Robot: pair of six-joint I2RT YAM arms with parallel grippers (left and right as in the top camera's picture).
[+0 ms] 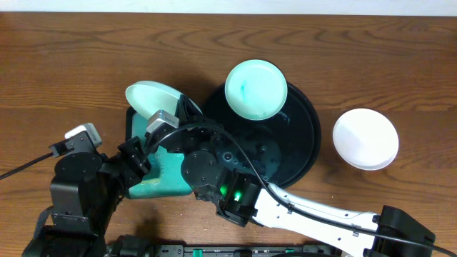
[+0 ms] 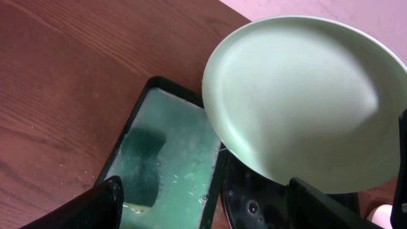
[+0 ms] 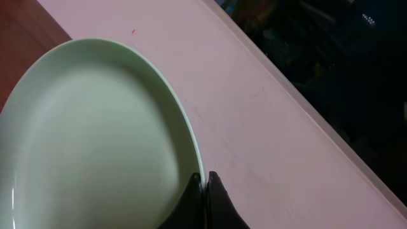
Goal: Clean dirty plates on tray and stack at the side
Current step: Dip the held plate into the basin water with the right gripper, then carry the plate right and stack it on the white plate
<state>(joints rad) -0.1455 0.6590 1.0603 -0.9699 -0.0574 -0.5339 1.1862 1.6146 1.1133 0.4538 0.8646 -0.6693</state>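
- Pale mint and tilted, the held plate (image 1: 152, 98) hangs over the far end of the teal rectangular tray (image 2: 181, 137), just left of the black tray (image 1: 303, 135). From the right wrist its inner face (image 3: 95, 140) looks plain and even in colour.
- Our right jaws are clamped on that plate's rim, and the two dark fingers (image 3: 216, 200) pinch the edge from either side. The right arm (image 1: 307, 210) reaches in from the near right, across the near edge of the black tray.
- Our left jaws stand wide and hold nothing. Their fingers (image 2: 102, 203) frame the bottom of the left wrist view, with the held plate above them and apart from them. The left arm (image 1: 75, 178) sits at the near left, beside the teal rectangular tray.
- The teal rectangular tray holds cloudy green water, and a dark green sponge (image 2: 143, 165) lies in it toward the near end.
- On the black tray, the smeared plate (image 1: 255, 89) rests at the far edge with teal streaks across its face. The tray's glossy floor shows wet droplets.
- The white plate (image 1: 365, 139) lies flat and alone on the brown wood worktop (image 1: 71, 57), just right of the black tray and not touching it.
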